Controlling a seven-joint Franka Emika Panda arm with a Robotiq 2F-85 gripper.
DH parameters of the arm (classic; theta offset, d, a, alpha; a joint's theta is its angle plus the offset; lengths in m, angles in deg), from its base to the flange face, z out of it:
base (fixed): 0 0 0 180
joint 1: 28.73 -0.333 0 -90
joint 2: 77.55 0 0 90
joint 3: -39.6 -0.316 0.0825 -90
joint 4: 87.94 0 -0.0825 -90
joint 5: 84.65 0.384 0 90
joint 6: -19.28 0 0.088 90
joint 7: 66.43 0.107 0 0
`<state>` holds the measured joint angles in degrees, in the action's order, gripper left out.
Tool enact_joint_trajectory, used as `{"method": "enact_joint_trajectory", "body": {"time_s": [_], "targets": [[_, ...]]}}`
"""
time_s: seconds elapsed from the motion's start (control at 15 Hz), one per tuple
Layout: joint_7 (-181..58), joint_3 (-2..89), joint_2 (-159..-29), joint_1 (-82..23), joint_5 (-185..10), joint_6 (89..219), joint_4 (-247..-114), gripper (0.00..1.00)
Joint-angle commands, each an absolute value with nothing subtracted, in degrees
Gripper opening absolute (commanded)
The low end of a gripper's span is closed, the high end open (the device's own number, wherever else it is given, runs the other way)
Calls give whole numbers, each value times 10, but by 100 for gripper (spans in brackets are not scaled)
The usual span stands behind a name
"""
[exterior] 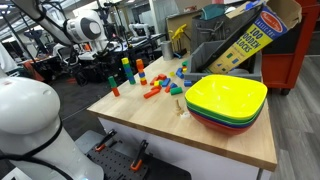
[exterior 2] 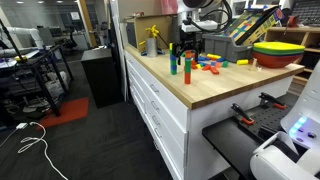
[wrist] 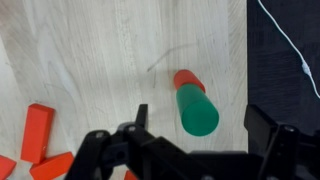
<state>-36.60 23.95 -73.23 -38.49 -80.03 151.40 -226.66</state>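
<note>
My gripper (wrist: 200, 128) is open and hovers above the wooden table (wrist: 90, 60). A green cylinder (wrist: 198, 110) stands upright between its two fingers, slightly ahead of them. A red piece (wrist: 186, 79) shows at the cylinder's far end; it sits under the cylinder. In an exterior view the gripper (exterior 2: 188, 45) hangs just above the green cylinder (exterior 2: 187, 68), with a red cylinder (exterior 2: 172, 66) under it. The green cylinder (exterior: 112, 81) also shows near the table's front left. The gripper holds nothing.
Flat red blocks (wrist: 38, 130) lie to the left of the gripper. Several coloured blocks (exterior: 155, 88) are scattered mid-table. A stack of coloured bowls (exterior: 226, 100) stands at one end, also seen in the exterior view (exterior 2: 278, 48). A cardboard blocks box (exterior: 250, 35) leans behind it.
</note>
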Motion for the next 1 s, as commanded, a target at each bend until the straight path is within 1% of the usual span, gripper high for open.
{"method": "enact_joint_trajectory", "body": {"time_s": [0.0,0.07,0.13,0.2,0.27,0.47,0.6,0.93], "targets": [[-353,247,-744,-391,-804,1508,-2253,72],[-353,247,-745,-391,-804,1508,-2253,68],[-353,247,-746,-391,-804,1508,-2253,61],[-354,247,-746,-392,-804,1508,-2253,52],[-354,247,-747,-392,-803,1508,-2254,45],[-354,247,-748,-392,-803,1508,-2254,21],[-355,248,-747,-392,-802,1508,-2255,8],[-356,248,-746,-392,-802,1508,-2257,8]]}}
